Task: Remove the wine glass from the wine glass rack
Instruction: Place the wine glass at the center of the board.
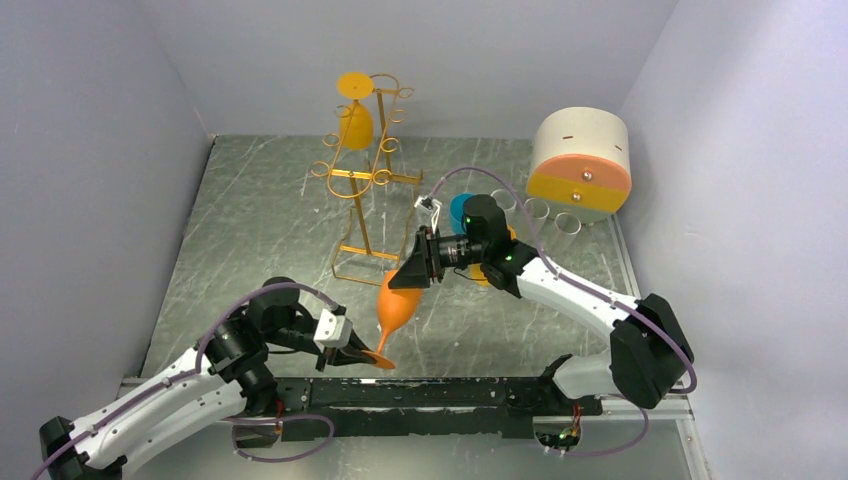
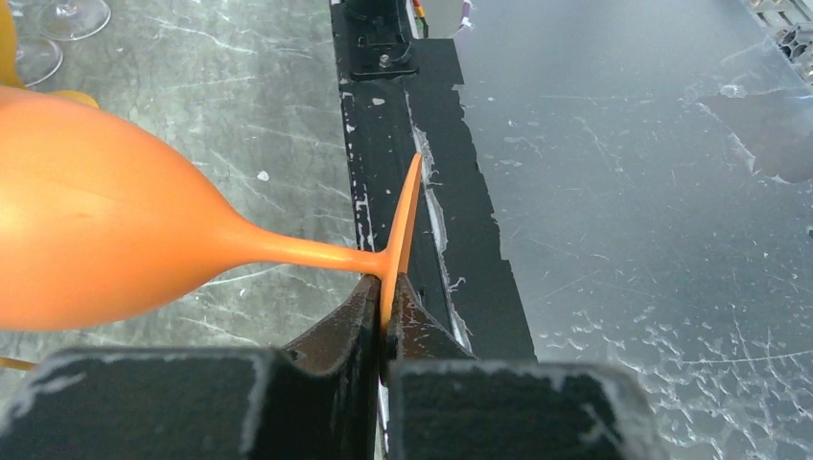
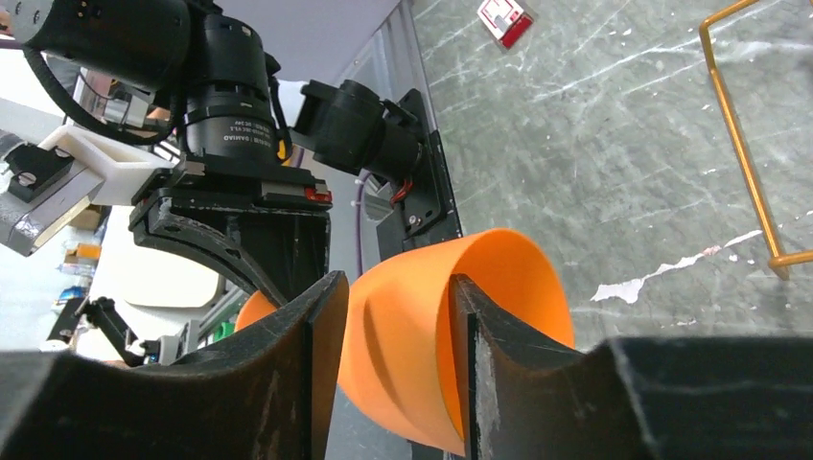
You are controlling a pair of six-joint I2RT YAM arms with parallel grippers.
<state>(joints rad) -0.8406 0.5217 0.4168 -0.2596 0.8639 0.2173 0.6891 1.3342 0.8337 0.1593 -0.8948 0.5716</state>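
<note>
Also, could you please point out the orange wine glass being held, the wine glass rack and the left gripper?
Orange wine glass (image 1: pixel 398 300): top external view, on its bowl.
Wine glass rack (image 1: pixel 375 177): top external view, on its crossbar.
Left gripper (image 2: pixel 385 292): left wrist view, between its fingertips.

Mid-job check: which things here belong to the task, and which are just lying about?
Job: orange wine glass, gold wire wine glass rack, left gripper, right gripper.
Lying about: yellow wine glass hanging on the rack, cream round drum, clear glasses, blue round object.

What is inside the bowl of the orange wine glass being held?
One finger of the right end effector sits inside the wine glass rim, the other outside. Deeper interior is hidden.
</note>
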